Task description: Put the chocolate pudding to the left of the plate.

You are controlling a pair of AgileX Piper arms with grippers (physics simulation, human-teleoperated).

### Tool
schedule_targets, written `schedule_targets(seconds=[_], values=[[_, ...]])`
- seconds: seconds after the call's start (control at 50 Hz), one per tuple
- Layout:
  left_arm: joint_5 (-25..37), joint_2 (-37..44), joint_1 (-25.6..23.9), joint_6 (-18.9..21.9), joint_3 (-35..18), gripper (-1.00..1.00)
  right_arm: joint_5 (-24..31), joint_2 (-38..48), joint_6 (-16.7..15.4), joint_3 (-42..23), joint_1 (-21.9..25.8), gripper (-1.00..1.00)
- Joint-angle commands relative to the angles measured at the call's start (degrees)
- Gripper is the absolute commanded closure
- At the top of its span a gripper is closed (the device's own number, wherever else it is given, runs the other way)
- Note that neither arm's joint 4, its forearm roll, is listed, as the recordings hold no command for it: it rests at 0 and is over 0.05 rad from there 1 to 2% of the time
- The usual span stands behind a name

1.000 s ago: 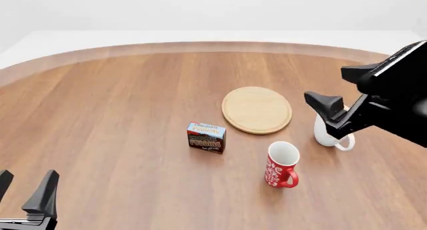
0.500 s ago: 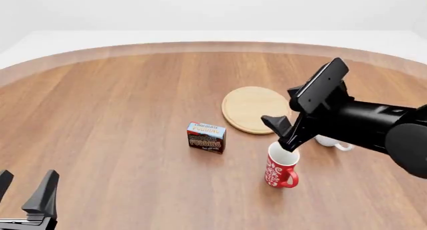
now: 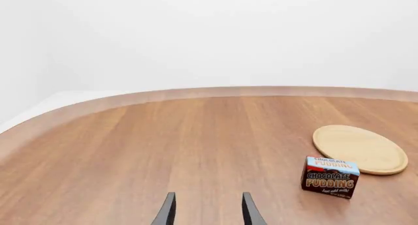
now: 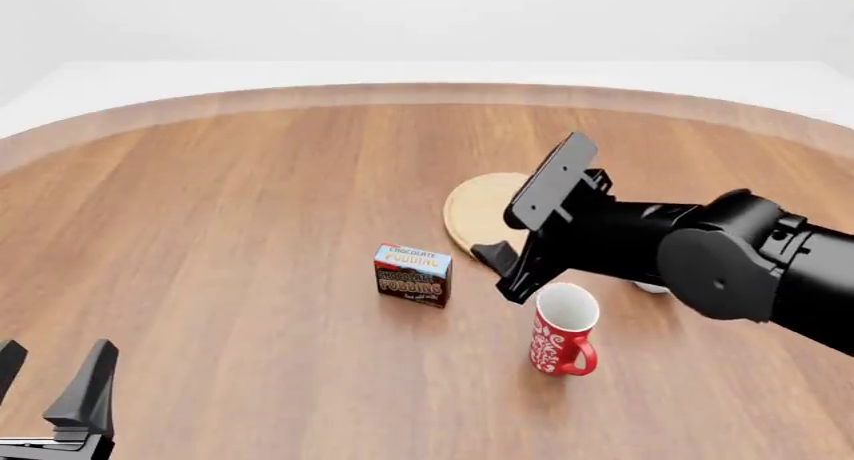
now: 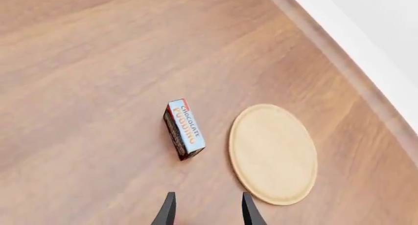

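Observation:
The chocolate pudding [image 4: 412, 275] is a small brown carton with a blue and red top, standing on the table just left of and nearer than the plate [image 4: 471, 208]. The plate is a flat tan wooden disc, partly covered by my right arm. My right gripper [image 4: 497, 260] is open and empty, hovering right of the pudding, over the plate's near edge. In the right wrist view the pudding [image 5: 184, 129] and plate [image 5: 273, 154] lie ahead of the open gripper [image 5: 206, 213]. My left gripper [image 4: 51, 378] is open and empty at the near left; its wrist view shows the pudding [image 3: 330, 177] and plate [image 3: 359, 149].
A red patterned mug [image 4: 563, 330] stands upright just under and in front of my right arm. A white mug [image 4: 650, 286] is almost wholly hidden behind that arm. The table's curved far edge [image 4: 427, 92] runs across the back.
My right arm has swung in from the far right, leftward and lower, across the white mug and plate toward the pudding. The pudding, plate, mugs and left arm have not moved.

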Motion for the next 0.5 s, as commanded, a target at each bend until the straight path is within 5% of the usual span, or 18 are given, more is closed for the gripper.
schedule_targets(seconds=[0.02,0.5], values=[[0.0,0.0,0.0,0.0,0.0,-1.0,-0.99,4.8,0.08,-2.07,1.15,-1.0],[0.0,0.0,0.0,0.0,0.0,-1.0,-2.78,13.22,-0.13,-6.74,1.89,-1.0]])
